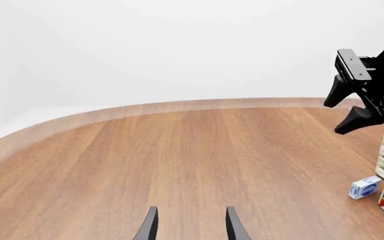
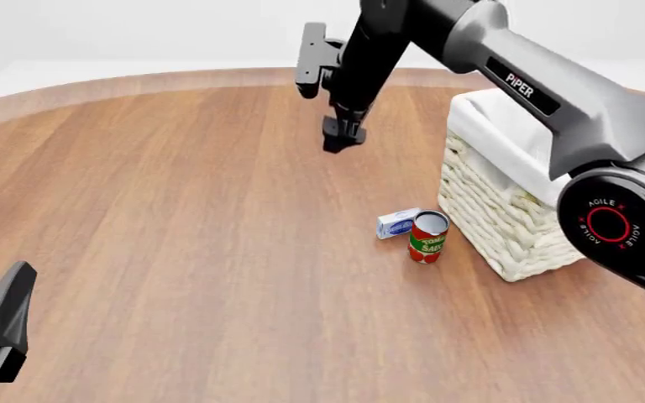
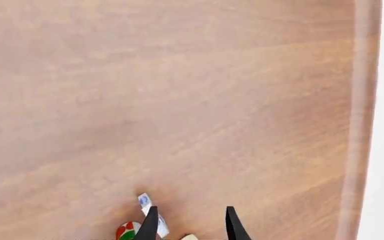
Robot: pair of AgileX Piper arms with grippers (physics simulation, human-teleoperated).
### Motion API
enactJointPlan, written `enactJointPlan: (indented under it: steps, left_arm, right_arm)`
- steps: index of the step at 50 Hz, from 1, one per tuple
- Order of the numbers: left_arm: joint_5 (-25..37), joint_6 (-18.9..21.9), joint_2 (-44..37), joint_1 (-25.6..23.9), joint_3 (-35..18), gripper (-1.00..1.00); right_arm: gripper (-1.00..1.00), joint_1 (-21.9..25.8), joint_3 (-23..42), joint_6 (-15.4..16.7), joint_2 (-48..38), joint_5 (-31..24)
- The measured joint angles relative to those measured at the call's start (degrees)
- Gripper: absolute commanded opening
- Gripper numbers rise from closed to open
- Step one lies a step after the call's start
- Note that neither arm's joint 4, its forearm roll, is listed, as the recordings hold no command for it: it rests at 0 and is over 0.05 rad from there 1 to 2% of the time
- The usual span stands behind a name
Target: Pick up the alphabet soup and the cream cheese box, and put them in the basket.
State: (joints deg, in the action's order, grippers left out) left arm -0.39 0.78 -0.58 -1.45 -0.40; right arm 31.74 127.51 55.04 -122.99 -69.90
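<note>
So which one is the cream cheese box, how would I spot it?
Find the big woven basket on the right of the table. On its left stands a red and green can; the cream cheese box lies beside it, low, flat, white and blue.

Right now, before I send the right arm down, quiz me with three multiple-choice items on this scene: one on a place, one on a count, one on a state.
1. Where is the cream cheese box?
A. Inside the basket
B. On the table beside the tomato can
C. In the left gripper

2. How many cans show on the table?
A. One
B. Two
C. Three

3. What is the right gripper doing?
A. Holding the box
B. Resting on the basket rim
C. Hanging open and empty above the table

Key: 1 B, the box lies on the table next to the red and green can, outside the basket. 2 A, only that can is in view; no alphabet soup shows. 3 C, its jaws stand apart with nothing between them.
</note>
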Motion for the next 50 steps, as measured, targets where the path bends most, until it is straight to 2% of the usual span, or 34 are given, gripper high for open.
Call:
enactJointPlan:
  steps: [23, 50]
  left_arm:
    - [0.0, 0.0, 0.0, 0.0, 0.0, 1.0]
    - [0.0, 0.0, 0.0, 0.0, 0.0, 1.0]
  right_arm:
    - [1.0, -0.4, -4.4, 3.7, 0.8, 0.0]
    - [1.0, -0.4, -9.2, 5.2, 1.0, 0.0]
